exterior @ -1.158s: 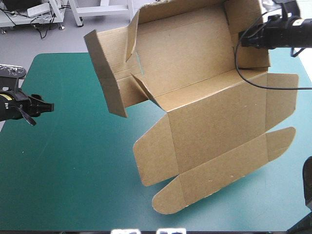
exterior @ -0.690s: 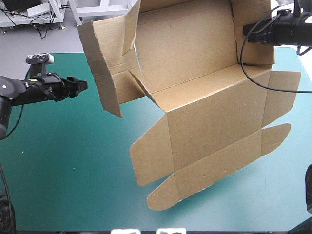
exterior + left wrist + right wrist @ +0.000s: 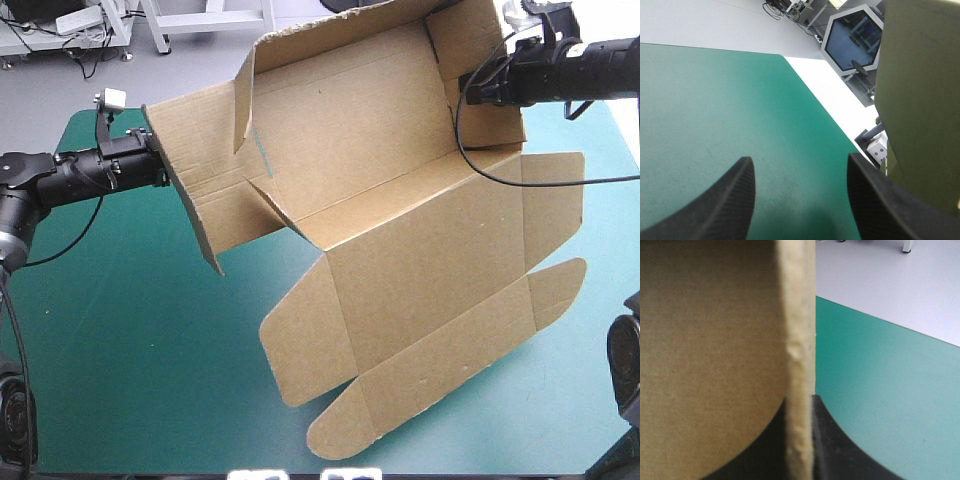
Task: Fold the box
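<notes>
Brown board is filling the middle and upper right of the high view: the box point(image 3: 400, 230) is hanging as a large, partly folded sheet, tilted, over the teal-green cover point(image 3: 120, 330). Its upper part is reaching past the table's far edge at the upper centre of the frame, with one side wall standing out toward the upper left. Its rounded lower flaps are trailing down toward the lower middle; whether they are touching the cover is not clear.

From the upper right of the frame the right gripper point(image 3: 470, 92) is pinching the box's right-hand wall. In its own wrist view the box point(image 3: 705, 340) is running edge-on between the black fingers point(image 3: 827, 440), and the right gripper point(image 3: 800, 402) is all but closed on that edge.

From the left of the frame the left gripper point(image 3: 158, 165) is meeting the outer face of the box's left wall. In its wrist view the left gripper point(image 3: 800, 159) is spreading wide with only cover between the fingers, holding nothing, while the box point(image 3: 925, 100) is rising just beside one finger.
</notes>
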